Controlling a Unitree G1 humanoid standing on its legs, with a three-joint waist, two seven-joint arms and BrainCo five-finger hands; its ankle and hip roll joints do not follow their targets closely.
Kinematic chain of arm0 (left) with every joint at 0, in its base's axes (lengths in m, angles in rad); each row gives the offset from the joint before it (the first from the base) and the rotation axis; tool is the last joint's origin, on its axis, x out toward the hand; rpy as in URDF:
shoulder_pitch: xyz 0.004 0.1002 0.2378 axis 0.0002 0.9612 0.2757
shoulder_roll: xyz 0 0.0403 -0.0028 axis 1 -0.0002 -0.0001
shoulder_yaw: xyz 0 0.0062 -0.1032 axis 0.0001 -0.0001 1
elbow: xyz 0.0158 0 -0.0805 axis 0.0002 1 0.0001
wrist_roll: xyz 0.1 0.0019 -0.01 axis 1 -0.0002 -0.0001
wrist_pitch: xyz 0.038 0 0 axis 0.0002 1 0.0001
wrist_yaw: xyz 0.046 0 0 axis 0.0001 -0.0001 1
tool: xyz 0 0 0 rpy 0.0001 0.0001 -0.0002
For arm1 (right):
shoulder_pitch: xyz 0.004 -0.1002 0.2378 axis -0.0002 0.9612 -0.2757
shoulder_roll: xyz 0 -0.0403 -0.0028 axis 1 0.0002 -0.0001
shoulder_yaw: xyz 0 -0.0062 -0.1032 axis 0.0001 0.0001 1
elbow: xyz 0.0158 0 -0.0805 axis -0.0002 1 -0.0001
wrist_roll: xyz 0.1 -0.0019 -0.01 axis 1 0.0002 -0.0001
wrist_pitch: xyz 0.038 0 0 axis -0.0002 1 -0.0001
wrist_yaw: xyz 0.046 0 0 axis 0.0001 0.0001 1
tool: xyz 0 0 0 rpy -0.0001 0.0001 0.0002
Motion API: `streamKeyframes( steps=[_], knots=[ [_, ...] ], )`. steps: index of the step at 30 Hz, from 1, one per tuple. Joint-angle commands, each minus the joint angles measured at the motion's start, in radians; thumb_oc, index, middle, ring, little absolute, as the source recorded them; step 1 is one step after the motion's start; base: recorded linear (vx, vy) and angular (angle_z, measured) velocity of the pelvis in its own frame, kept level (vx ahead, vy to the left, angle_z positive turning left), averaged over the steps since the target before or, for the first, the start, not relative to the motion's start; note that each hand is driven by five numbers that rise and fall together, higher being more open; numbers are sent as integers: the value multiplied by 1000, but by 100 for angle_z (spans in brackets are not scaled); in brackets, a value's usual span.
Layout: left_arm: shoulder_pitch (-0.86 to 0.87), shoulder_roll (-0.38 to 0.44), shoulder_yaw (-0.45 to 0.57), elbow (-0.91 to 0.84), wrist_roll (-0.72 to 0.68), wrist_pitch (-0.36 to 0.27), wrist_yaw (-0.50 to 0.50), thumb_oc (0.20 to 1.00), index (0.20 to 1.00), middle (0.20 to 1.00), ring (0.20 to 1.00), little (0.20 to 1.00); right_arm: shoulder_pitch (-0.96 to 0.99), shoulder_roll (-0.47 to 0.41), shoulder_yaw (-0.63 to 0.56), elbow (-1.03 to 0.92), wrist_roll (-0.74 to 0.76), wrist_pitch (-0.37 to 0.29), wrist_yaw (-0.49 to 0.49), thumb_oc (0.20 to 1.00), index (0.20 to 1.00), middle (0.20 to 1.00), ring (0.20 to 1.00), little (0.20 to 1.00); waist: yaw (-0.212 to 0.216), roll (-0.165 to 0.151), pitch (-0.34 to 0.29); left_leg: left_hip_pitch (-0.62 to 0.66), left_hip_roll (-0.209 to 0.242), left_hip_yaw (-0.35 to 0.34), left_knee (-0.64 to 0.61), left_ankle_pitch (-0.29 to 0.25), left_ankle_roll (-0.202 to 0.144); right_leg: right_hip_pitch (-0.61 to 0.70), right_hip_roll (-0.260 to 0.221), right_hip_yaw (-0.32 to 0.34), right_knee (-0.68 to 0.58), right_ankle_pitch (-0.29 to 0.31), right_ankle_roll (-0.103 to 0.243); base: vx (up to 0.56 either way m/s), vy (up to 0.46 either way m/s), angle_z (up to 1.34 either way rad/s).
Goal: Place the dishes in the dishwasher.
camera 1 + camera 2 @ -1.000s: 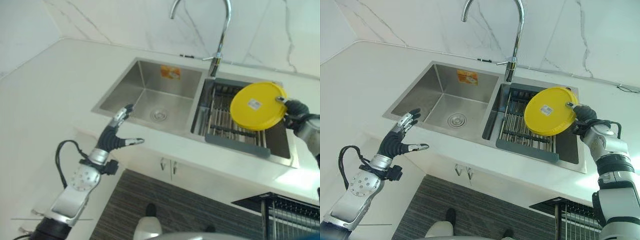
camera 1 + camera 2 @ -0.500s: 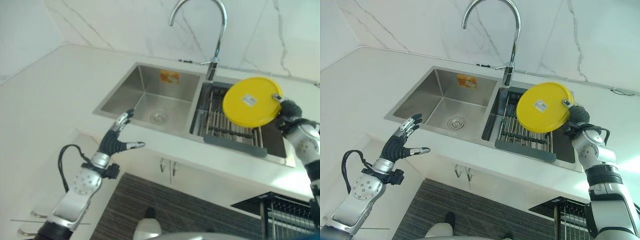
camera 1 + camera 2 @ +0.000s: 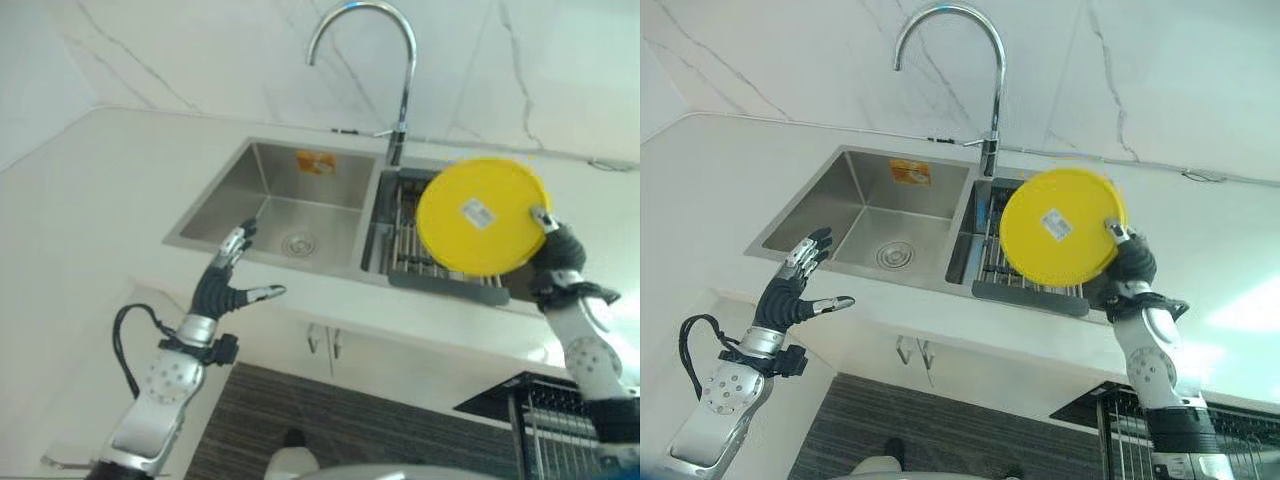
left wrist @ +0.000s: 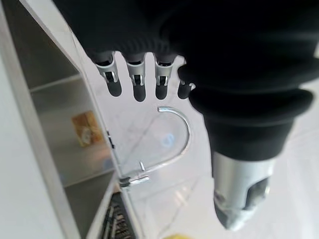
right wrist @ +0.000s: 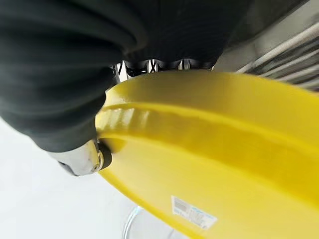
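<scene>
A round yellow plate [image 3: 480, 215] with a small white sticker on its underside is held up on edge above the right sink basin. My right hand [image 3: 556, 260] grips its right rim, thumb and fingers pinching the edge [image 5: 149, 94]. The plate [image 3: 1060, 227] hangs clear of the dark rack [image 3: 440, 262] in that basin. My left hand [image 3: 222, 282] hovers open in front of the counter edge by the left basin, fingers spread and straight [image 4: 134, 79], holding nothing.
The steel double sink [image 3: 300, 205] has a bare left basin with a drain [image 3: 295, 241]. A tall curved faucet [image 3: 400, 90] rises behind the divider. White counter [image 3: 90, 190] surrounds it. A dark wire dishwasher rack [image 3: 550, 420] shows at lower right.
The camera has shifted. My right hand has drawn the plate a little higher and nearer, away from the rack. The left hand stays open in about the same place.
</scene>
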Motion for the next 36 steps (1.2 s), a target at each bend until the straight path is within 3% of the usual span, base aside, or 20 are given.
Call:
streamKeyframes(
  steps=[1,3,6,7,8,10,12,15,18,21,22,26,27,30,33,34,36],
  knots=[
    [-45,23,60,-90,34,-114,28,1000,1000,1000,1000,1000,-77,-22,-66,-131,13,-100,24,200,200,200,200,200,-22,-25,9,73,0,-18,48,-150,6,6,-10,44,2,32,35,-156,501,-92],
    [-74,20,58,-82,31,-120,-4,1000,1000,1000,1000,1000,-31,15,-79,-183,8,-110,15,200,200,200,200,200,-54,-27,19,105,-10,-16,11,-156,22,-32,-46,80,25,72,72,-99,378,-47],
    [-115,41,33,-102,57,-137,-66,1000,1000,1000,1000,1000,65,41,-131,-227,50,-151,39,200,200,200,200,200,-82,-56,44,96,-52,-40,24,-189,43,-106,-105,95,66,150,88,-179,284,-36],
    [-132,48,19,-113,69,-137,-75,1000,1000,1000,1000,1000,67,40,-128,-213,58,-154,57,200,200,200,200,200,-88,-69,63,111,-67,-48,16,-215,49,-154,-121,47,86,207,106,-241,298,-19],
    [-130,51,15,-115,73,-132,-65,1000,1000,1000,1000,1000,60,32,-118,-211,54,-156,55,200,200,200,200,200,-84,-73,72,125,-72,-28,6,-217,53,-169,-115,-8,97,211,112,-196,283,-28],
    [-119,54,11,-114,72,-128,-47,1000,1000,1000,1000,1000,49,15,-106,-213,77,-148,65,200,200,200,200,200,-75,-77,80,143,-77,15,-12,-213,56,-175,-106,-99,117,207,116,-143,181,-119],
    [-115,60,-8,-103,85,-143,-13,1000,1000,1000,1000,1000,40,-18,-99,-212,115,-168,77,200,200,200,200,200,-81,-78,79,153,-82,56,-43,-200,72,-165,-62,-110,136,165,106,-186,166,-153],
    [-114,63,-25,-107,80,-142,3,1000,1000,1000,1000,1000,60,-36,-121,-242,132,-176,67,200,200,200,200,200,-98,-75,73,157,-85,72,-64,-192,85,-166,-36,-75,168,149,95,-114,105,-67],
    [-120,60,-49,-106,93,-143,26,1000,1000,1000,1000,1000,87,-39,-139,-269,137,-182,63,200,200,200,200,200,-109,-70,58,141,-89,86,-68,-180,104,-132,-12,-52,218,85,65,-112,87,-20],
    [-132,61,-66,-107,121,-140,46,1000,1000,1000,1000,1000,77,-39,-134,-274,139,-186,63,200,200,200,200,200,-97,-72,53,125,-85,97,-66,-167,110,-106,-34,-58,271,96,57,-127,-68,-26],
    [-157,74,-72,-107,118,-137,26,1000,1000,1000,1000,1000,65,-29,-138,-278,142,-193,57,200,200,200,200,200,-68,-79,41,88,-67,115,-69,-141,108,-44,-80,-56,297,111,65,-214,-304,-25],
    [-172,100,-60,-121,89,-118,-7,1000,1000,1000,1000,1000,60,-7,-161,-302,142,-163,50,200,200,200,200,200,-34,-103,21,52,-41,148,-82,-116,79,44,-165,-114,192,177,114,-129,-462,-45],
    [-194,108,-70,-127,88,-99,-23,1000,1000,1000,1000,1000,61,13,-158,-335,126,-134,51,200,200,200,200,200,-40,-115,16,53,13,160,-86,-108,40,34,-202,-151,87,219,138,-52,-889,-88],
    [-220,106,-93,-124,123,-87,-36,1000,1000,1000,1000,1000,90,32,-157,-360,106,-133,68,200,200,200,200,200,-57,-122,19,44,84,146,-83,-94,4,4,-202,-134,49,212,140,-35,-694,-81],
    [-216,106,-83,-136,149,-81,-39,1000,1000,1000,1000,1000,137,57,-150,-403,93,-159,81,200,200,200,200,200,-81,-128,27,43,154,122,-80,-79,-31,-32,-171,-75,56,178,131,-42,-668,-35],
    [-207,110,-71,-140,158,-76,-39,1000,1000,1000,1000,1000,153,63,-150,-417,90,-168,88,200,200,200,200,200,-77,-125,27,41,184,117,-77,-66,-47,-29,-152,-78,65,124,129,-21,-674,-4],
    [-181,110,-54,-155,171,-61,-13,1000,1000,1000,1000,1000,143,48,-140,-459,104,-144,84,200,200,200,200,200,-74,-112,28,37,238,118,-76,-29,-78,-18,-104,-92,36,72,125,-7,-625,0]
  ],
)
